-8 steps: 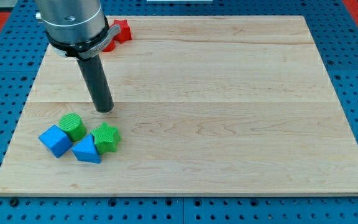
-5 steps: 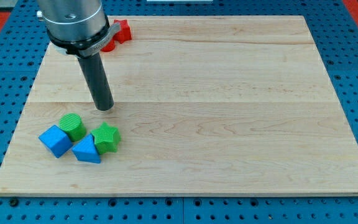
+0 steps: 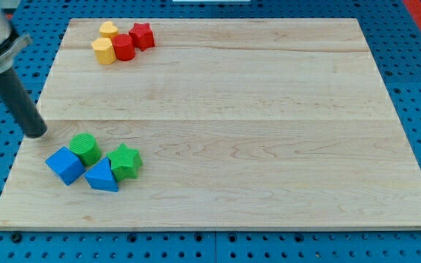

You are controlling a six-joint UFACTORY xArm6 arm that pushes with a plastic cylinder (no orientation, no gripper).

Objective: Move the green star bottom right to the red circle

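The green star (image 3: 126,161) lies at the board's lower left, touching a blue triangle (image 3: 101,176). The red circle (image 3: 123,47) sits near the view's top left, between a red star (image 3: 142,35) and yellow blocks (image 3: 105,42). My tip (image 3: 36,134) rests near the board's left edge, up and left of the green circle (image 3: 85,147), well left of the green star and touching no block.
A blue cube (image 3: 65,165) sits left of the blue triangle, below the green circle. The wooden board (image 3: 269,131) lies on a blue pegboard table.
My tip has slid left from above the green star to the board's left edge, uncovering the yellow blocks and red circle. No block has moved.
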